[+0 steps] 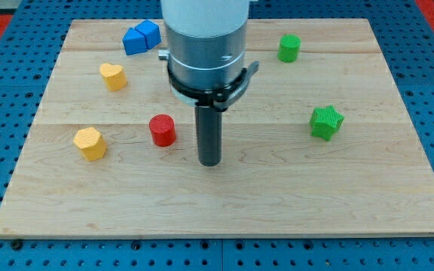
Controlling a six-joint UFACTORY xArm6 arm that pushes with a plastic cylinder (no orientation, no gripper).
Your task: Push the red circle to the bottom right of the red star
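The red circle [162,129] is a short red cylinder standing on the wooden board [277,203] a little left of the middle. My tip [210,162] rests on the board just right of it and slightly lower in the view, with a small gap between them. No red star shows; the arm's wide grey body [206,45] covers the board's upper middle and may hide it.
A blue block [142,36] sits at the top left. A yellow heart [113,76] and a yellow block [90,143] sit at the left. A green cylinder [289,47] is at the top right, a green star [326,122] at the right.
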